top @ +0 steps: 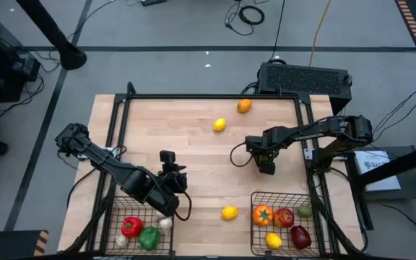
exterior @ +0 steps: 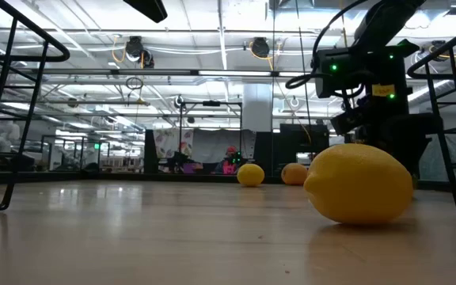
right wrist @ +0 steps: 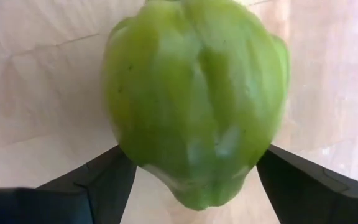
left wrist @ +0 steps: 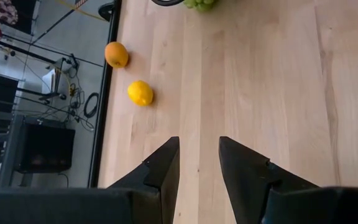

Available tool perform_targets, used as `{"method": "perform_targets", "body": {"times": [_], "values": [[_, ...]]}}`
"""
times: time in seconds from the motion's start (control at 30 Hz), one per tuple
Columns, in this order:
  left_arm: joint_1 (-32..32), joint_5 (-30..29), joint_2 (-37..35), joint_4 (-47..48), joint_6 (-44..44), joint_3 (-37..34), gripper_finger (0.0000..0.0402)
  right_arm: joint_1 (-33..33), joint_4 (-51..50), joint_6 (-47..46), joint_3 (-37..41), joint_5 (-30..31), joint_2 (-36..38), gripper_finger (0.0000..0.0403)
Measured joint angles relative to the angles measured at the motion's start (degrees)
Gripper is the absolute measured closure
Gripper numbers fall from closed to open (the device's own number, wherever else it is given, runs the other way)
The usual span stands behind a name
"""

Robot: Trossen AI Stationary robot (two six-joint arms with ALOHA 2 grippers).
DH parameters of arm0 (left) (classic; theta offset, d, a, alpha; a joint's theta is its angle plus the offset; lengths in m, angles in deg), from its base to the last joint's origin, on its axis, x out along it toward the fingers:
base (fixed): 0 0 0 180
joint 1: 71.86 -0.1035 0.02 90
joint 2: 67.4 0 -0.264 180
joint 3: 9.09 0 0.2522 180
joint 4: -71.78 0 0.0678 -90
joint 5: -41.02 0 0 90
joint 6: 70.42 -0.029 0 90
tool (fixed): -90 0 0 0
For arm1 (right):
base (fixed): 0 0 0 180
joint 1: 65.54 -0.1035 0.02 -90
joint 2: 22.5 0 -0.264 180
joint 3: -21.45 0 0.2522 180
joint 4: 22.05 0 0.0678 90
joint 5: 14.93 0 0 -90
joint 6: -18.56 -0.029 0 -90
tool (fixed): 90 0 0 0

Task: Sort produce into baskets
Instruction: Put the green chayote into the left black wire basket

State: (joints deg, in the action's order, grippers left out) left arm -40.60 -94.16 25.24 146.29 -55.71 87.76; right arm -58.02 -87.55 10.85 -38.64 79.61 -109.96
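Note:
My right gripper (top: 266, 160) stands over the table's middle right, closing on a green pepper (right wrist: 194, 99), which the gripper hides in the high view. My left gripper (left wrist: 199, 149) is open and empty, above the left basket's far edge (top: 137, 198). On the bare table lie a lemon (top: 219, 125), an orange (top: 244, 105) and a second lemon (top: 229, 212). That second lemon shows large in the low view (exterior: 360, 184). The left basket holds a red pepper (top: 131, 226), a green pepper (top: 149, 237) and garlic (top: 165, 224). The right basket (top: 316, 249) holds an orange tomato (top: 263, 214), apples (top: 284, 216) and a lemon (top: 273, 240). My right gripper is closing on the green pepper's two opposite sides (right wrist: 126, 149) with its two fingers (right wrist: 98, 180), near the pepper's lower end. The gripper comes at it from above. Whether the pepper is clear of the table cannot be told.
A black frame (top: 208, 96) runs along the table's far and side edges. A black box (top: 305, 78) stands behind the far right corner. There is bare wood between the two baskets and across the table's middle.

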Motion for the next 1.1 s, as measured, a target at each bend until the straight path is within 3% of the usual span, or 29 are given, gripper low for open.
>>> {"method": "perform_targets", "body": {"times": [0.23, 0.57, 1.1], "values": [[0.0, 0.63, 0.0, -0.02, 0.02, 0.0, 0.0281, -0.61, 1.71, -2.03, 0.15, -0.5, 0.0, 0.0096], [0.0, 0.66, 0.0, -0.02, 0.02, 0.0, 0.0281, -3.11, 4.39, -3.67, 0.17, -4.13, 0.0, 0.0143], [0.0, 0.15, 0.0, 0.42, -0.02, 0.0, 0.0281, -5.83, 10.26, -5.13, -2.76, -12.07, 5.88, 0.0145]]}}
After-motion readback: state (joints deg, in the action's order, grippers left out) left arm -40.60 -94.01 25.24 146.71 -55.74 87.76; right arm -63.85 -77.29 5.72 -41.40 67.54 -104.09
